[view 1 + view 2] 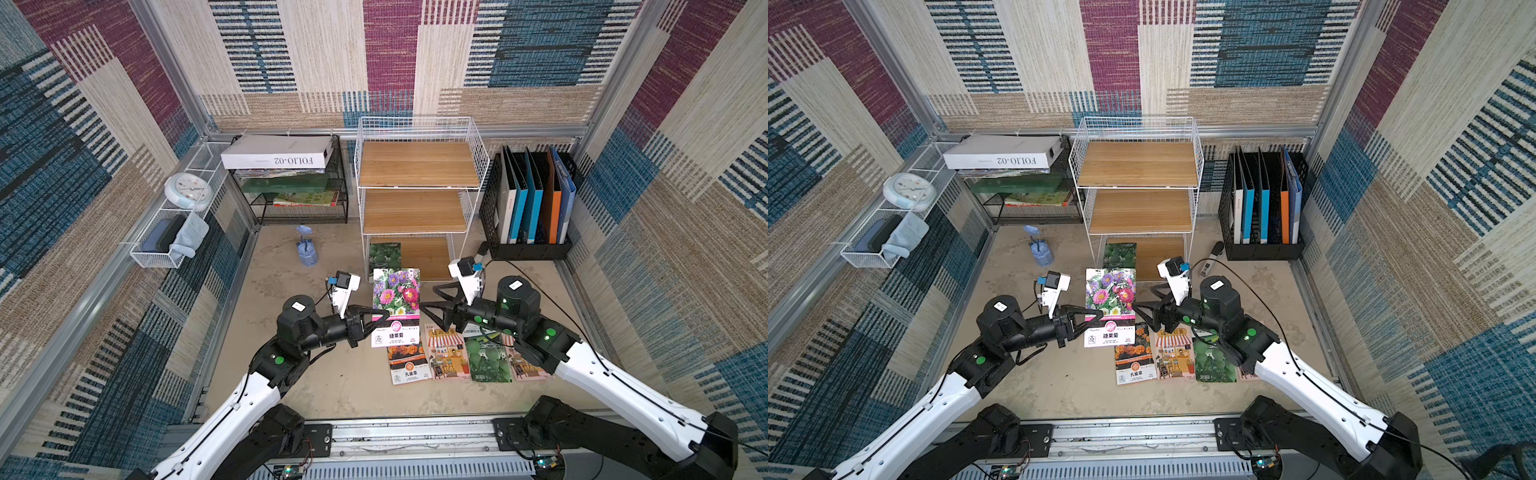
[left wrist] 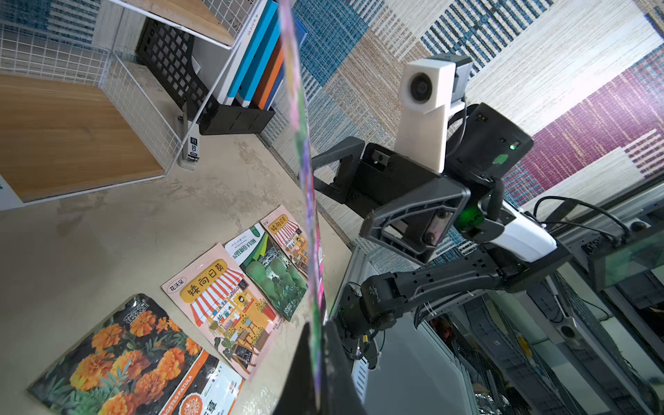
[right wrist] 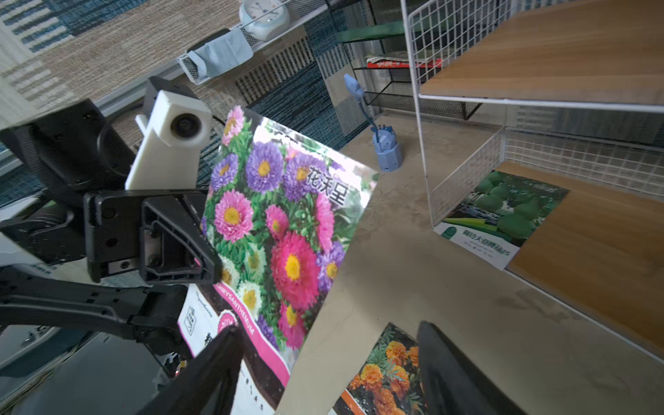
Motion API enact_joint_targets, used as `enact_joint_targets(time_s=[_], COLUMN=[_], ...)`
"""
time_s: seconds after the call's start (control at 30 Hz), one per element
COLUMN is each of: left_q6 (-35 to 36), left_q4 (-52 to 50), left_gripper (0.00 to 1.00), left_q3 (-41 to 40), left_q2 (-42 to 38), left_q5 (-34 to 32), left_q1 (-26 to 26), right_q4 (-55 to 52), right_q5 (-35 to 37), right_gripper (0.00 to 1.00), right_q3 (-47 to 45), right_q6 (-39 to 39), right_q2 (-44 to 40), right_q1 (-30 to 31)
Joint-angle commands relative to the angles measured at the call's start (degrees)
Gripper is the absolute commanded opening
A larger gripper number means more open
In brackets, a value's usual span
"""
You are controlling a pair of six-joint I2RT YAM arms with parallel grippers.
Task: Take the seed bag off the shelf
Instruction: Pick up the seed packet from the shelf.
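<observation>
Bench (image 1: pixel 340 395) centre, front of shelf (image 1: pixel 415 164): flower seed bag (image 1: pixel 397 295), held clear of bench, upright, printed face toward 6 o'c, already off the rack. Clock ref: 12 = back wall, as in top views.
Long axis: vertical, white label end down.
left tool (image 1: pixel 383 319): clamped on bag's 9 o'c edge, lower half.
right tool (image 1: pixel 427 297): jaws apart, nothing held; tips just beside bag's 3 o'c edge; contact can't tell.
Set-down spot (est.): row of four bags flat on bench; marigold bag (image 1: pixel 407 365) at 6 o'c of held one. Probable next move = hand bag over to right tool.
green seed bag (image 1: pixel 385 255): on shelf btm tier, 9 o'c front corner, axis 12–6, near end overhanging board.
Nearer arm: approx. equal. Green bag lies at 12 o'c from left tool, 10–11 o'c from right tool. L is free after handover, so likelier pick.
</observation>
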Motion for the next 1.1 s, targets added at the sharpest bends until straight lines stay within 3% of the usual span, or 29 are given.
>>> enact_joint_targets(time_s=[0.0,0.33,0.5,0.73,0.9,1.07], left_q6=[-1.70,-7.70,-7.72,-7.26,-7.32,-6.96], left_q4=[6.32,16.93,16.89,17.07,17.69,17.32], left_gripper=[0.00,0.00,0.00,0.00,0.00,0.00], left_q3=[-0.75,-1.52,-0.66,-1.65,-1.95,-1.85], left_q2=[-0.12,-0.03,0.04,0.49,0.44,0.41], left_q5=[2.30,1.61,2.17,1.97,1.68,1.42], left_q1=[-0.03,-0.03,-0.06,-0.09,-0.12,-0.12], right_q4=[6.66,6.48,7.73,7.41,7.82,8.03], right_q5=[-10.47,-16.48,-17.47,-19.62,-21.08,-20.90], right_gripper=[0.79,0.72,0.65,0.46,0.41,0.25], right_q3=[-0.34,1.46,2.18,5.11,6.22,6.59], right_q6=[1.56,0.86,0.55,-0.20,0.02,0.15], right_q2=[-0.01,3.73,4.13,5.52,7.75,8.30], right_q1=[-0.29,-0.91,-0.96,-0.91,-0.91,-0.87])
